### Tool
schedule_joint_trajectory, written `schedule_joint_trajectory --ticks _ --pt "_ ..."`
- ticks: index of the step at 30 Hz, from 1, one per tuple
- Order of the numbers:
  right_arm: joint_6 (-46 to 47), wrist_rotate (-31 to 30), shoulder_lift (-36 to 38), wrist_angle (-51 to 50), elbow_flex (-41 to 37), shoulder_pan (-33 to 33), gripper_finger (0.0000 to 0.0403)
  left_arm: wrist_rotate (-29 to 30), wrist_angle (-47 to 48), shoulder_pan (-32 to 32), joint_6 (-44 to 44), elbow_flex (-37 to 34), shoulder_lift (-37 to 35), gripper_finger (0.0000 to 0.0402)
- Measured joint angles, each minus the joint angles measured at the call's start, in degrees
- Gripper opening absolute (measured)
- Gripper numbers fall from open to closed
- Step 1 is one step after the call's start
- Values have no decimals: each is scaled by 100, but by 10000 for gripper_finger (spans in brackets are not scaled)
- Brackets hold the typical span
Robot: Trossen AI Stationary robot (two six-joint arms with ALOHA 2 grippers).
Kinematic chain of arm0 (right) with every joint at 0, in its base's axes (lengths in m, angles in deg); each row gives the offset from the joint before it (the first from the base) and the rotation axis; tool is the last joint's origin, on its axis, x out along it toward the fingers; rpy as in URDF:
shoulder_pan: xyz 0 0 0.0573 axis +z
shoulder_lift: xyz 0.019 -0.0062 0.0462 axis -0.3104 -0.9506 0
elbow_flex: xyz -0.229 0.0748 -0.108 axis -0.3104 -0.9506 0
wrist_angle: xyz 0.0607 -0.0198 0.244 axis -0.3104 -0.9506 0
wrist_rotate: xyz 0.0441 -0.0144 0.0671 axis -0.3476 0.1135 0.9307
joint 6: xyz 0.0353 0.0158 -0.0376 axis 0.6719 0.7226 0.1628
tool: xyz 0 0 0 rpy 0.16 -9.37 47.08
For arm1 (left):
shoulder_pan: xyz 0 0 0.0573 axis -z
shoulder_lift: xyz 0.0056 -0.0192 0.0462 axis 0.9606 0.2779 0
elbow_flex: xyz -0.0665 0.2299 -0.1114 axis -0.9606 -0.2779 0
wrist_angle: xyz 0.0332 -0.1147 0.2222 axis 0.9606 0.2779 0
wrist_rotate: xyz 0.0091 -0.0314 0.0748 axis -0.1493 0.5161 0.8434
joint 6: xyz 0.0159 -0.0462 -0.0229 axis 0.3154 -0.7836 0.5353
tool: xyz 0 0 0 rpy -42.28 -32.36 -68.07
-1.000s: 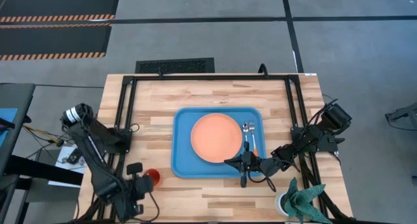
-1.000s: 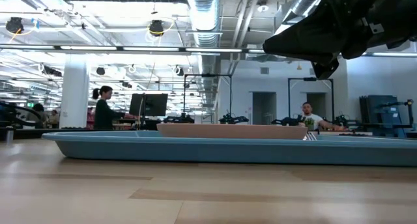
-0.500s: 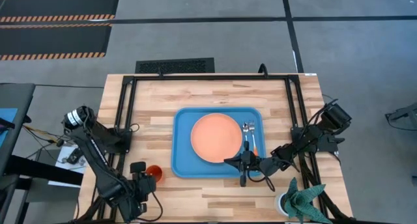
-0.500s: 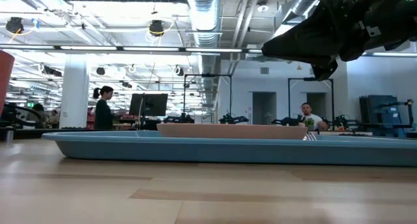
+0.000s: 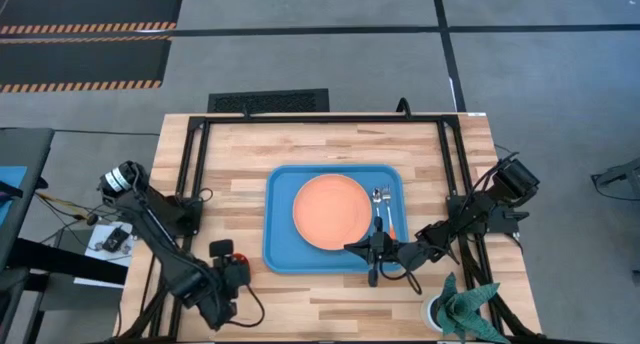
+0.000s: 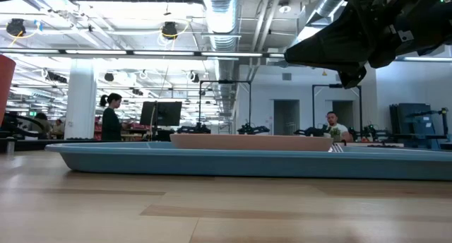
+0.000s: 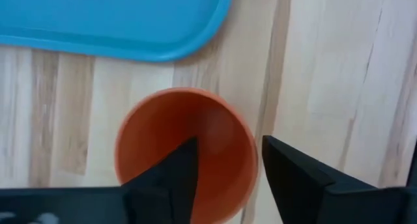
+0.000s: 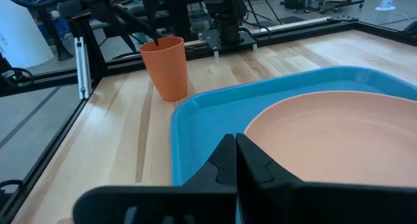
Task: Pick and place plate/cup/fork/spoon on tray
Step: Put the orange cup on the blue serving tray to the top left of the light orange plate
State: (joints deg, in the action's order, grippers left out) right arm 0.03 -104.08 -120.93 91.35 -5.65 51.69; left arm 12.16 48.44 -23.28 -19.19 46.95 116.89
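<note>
The orange cup (image 7: 186,149) stands upright on the wood just off the blue tray's (image 5: 280,254) near left corner. It also shows in the right wrist view as the cup (image 8: 164,68). My left gripper (image 7: 228,168) hangs open over it, pointing down, with one finger over the cup's hollow and the other outside its wall. The salmon plate (image 5: 330,211) lies flat in the tray, and the fork and spoon (image 5: 381,199) lie side by side to its right. My right gripper (image 5: 372,254) is shut and hovers nearly level above the tray's near rim.
A potted plant (image 5: 455,309) stands at the table's near right corner. Black frame rails (image 5: 200,164) run along the table's left, far and right sides. Bare wood lies near of the tray. People sit and stand in the room beyond the table.
My left gripper has moved toward the tray and a little toward the far edge, ending above the cup. The cup shifted slightly toward the far edge in the first half second, then stayed put, upright.
</note>
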Motion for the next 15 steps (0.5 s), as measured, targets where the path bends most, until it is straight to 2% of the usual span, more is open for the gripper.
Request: schedule_joint_trajectory --ticks 9,15 --pt "-13 0 0 -20 0 0 7 -129 -102 9 -46 -29 4 76" --pt "-13 -1 0 -20 0 0 7 -334 -294 1 -79 -349 9 68"
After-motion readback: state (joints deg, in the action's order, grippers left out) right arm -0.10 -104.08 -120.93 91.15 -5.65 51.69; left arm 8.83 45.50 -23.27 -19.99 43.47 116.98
